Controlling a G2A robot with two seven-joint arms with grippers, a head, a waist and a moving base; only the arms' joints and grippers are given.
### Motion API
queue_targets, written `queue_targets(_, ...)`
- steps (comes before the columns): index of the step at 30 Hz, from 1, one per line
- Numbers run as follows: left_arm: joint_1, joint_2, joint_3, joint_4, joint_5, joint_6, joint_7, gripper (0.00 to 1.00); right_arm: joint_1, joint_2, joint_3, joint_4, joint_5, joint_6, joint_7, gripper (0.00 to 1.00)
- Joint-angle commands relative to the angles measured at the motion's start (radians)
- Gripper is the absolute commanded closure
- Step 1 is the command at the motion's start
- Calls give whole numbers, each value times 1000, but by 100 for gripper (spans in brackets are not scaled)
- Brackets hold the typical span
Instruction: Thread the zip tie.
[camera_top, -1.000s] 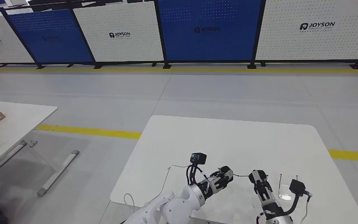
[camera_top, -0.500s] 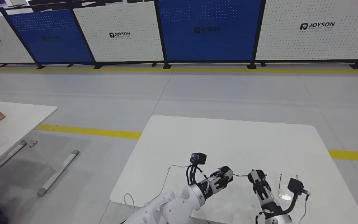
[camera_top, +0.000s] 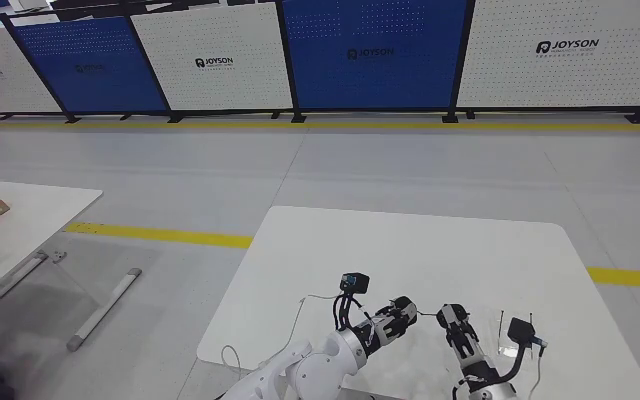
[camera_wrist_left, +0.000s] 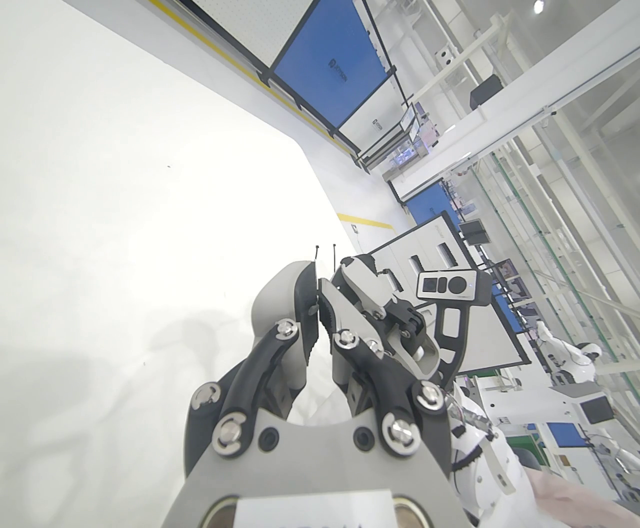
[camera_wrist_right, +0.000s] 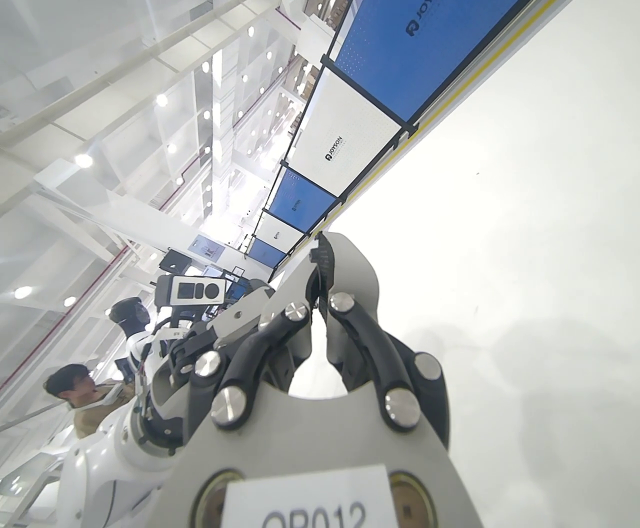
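High over the front part of the white table (camera_top: 400, 250), my left gripper (camera_top: 408, 308) and right gripper (camera_top: 447, 313) point at each other, a small gap apart. A thin black zip tie (camera_top: 427, 314) spans that gap. In the left wrist view my left gripper (camera_wrist_left: 316, 296) is shut, a small dark piece of the tie pinched between its pads. The right gripper's fingers (camera_wrist_left: 350, 272) sit just beyond it. In the right wrist view my right gripper (camera_wrist_right: 320, 252) is shut too, with a black tip poking out past its fingertips.
Two more thin black ties (camera_top: 501, 320) stand upright in a clear holder to the right of the right gripper, also seen as spare ties (camera_wrist_left: 334, 250) past the fingers. A second white table (camera_top: 40, 210) stands far left. Blue and white panels (camera_top: 375, 50) line the back.
The right arm has shifted a little to the left, bringing its gripper closer to the left one. The left arm has stayed still.
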Motion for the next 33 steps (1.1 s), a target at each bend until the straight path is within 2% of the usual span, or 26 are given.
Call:
queue_targets(1, 0, 0, 0, 0, 0, 0, 0, 100, 0, 0, 0, 0, -1, 1, -1, 100)
queue_targets(9, 1, -1, 0, 1, -5, -2, 1, 100, 2, 0, 1, 0, 4, 0, -1, 100)
queue_targets(13, 3, -6, -2, -2, -49, -21, 14, 100, 1, -2, 15, -5, 50, -21, 8, 100)
queue_targets(19, 9, -15, 5, -2, -89, -73, 49, 100, -1, -2, 24, -11, 83, -38, 47, 100)
queue_targets(27, -1, -26, 17, 22, -105, -71, 64, 100, -3, -4, 34, -11, 128, -65, 54, 100)
queue_targets(33, 5, -28, 11, 20, -100, -71, 71, 100, -14, -4, 60, -13, 147, -70, 53, 100)
